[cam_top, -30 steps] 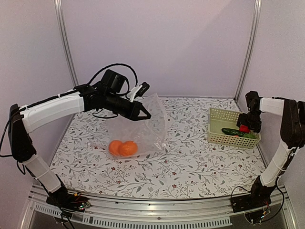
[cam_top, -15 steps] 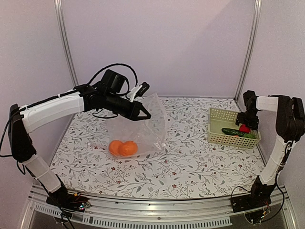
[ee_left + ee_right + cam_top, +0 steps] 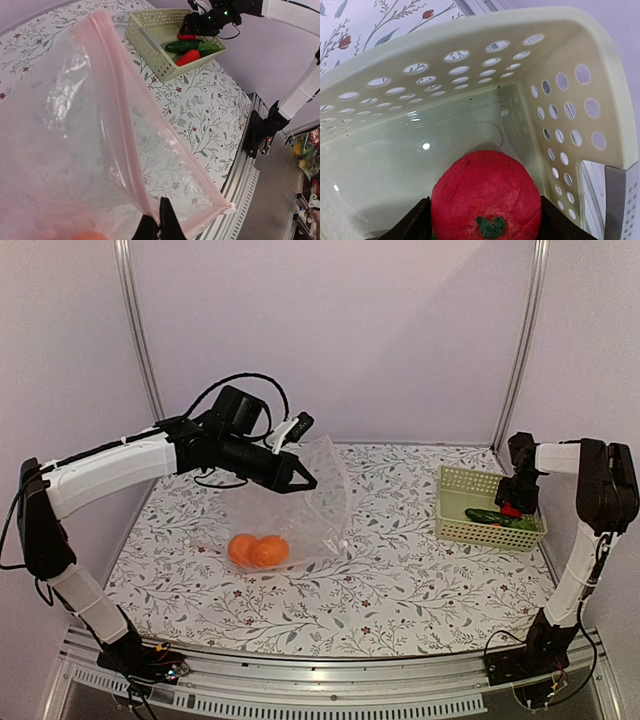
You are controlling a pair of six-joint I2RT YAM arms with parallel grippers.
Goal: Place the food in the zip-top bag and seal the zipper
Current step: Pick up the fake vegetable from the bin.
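Note:
My left gripper is shut on the pinkish zipper of the clear zip-top bag, holding its mouth up above the table. The white slider sits at the strip's end. Two oranges lie inside the bag at its bottom. My right gripper reaches down into the pale basket, its dark fingers pressed against both sides of the small red fruit. A dark green cucumber lies in the basket beside it.
The basket stands at the table's right edge, its perforated walls close around my right gripper. A long red vegetable lies next to the cucumber. Metal frame posts stand at the back corners.
My right gripper has dropped slightly into the basket and its fingers have closed in on the red fruit. The left arm and the bag have not moved.

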